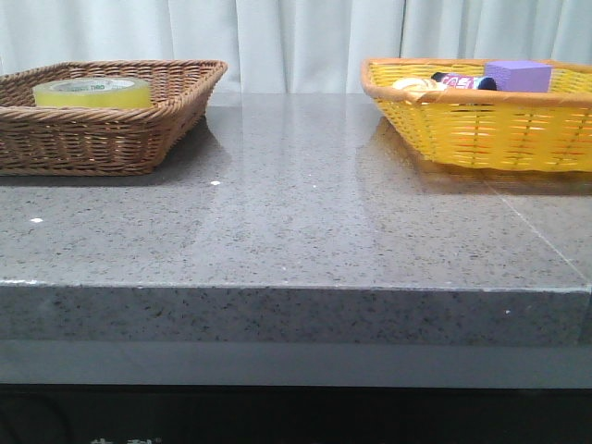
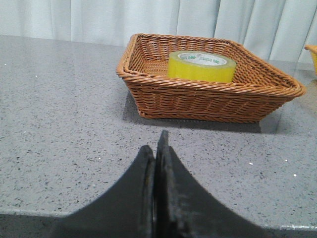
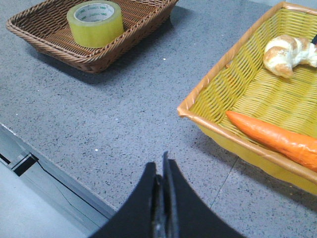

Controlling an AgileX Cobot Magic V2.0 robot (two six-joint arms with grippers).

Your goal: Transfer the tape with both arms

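The tape (image 1: 92,92) is a wide yellow roll with a white, green-printed core, lying flat inside the brown wicker basket (image 1: 102,139) at the table's back left. It shows too in the left wrist view as the tape (image 2: 201,66) and in the right wrist view as the tape (image 3: 95,23). My left gripper (image 2: 157,146) is shut and empty, hovering over the grey table well short of the basket. Over the table near its front edge, my right gripper (image 3: 162,166) is shut with nothing in it. Neither arm appears in the front view.
A yellow basket (image 1: 481,129) at the back right holds a purple block (image 1: 517,75), a croissant (image 3: 287,53), a carrot (image 3: 277,139) and a dark pink-labelled item (image 1: 462,82). Grey speckled stone table (image 1: 296,213) lies between the baskets; its front edge (image 1: 296,289) drops off.
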